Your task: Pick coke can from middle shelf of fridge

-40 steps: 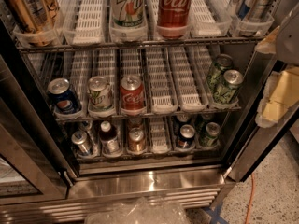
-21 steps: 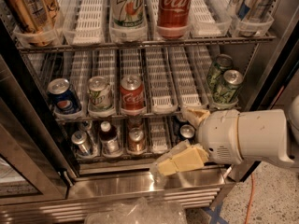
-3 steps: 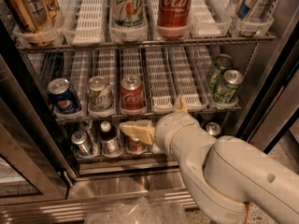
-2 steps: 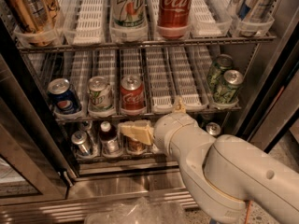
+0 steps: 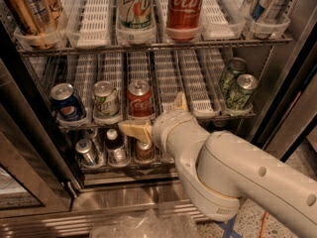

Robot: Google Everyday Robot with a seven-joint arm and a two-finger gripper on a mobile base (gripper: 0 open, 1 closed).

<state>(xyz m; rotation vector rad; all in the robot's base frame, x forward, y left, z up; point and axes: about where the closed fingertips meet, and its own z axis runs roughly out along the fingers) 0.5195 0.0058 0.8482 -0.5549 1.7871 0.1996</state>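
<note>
1. One coke can (image 5: pixel 140 99), red, on the middle shelf (image 5: pixel 194 83).
2. One blue Pepsi can (image 5: pixel 67 104), two lanes left of the coke can.
3. One pale green-and-white can (image 5: pixel 106 99), just left of the coke can.
4. Two green cans (image 5: pixel 241 90), well to the right of the coke can, one behind the other.
5. One larger Coca-Cola can (image 5: pixel 184 4) and one 7UP can (image 5: pixel 134 6), on the rack above the coke can.
6. One gripper (image 5: pixel 153 115), just below and right of the coke can, its two fingers (image 5: pixel 134 130) spread apart.

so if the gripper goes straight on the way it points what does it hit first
Probably the coke can: the gripper, fingers open, points into the fridge below-right of it. Depth is unclear, so the middle shelf front rail might come first.
</note>
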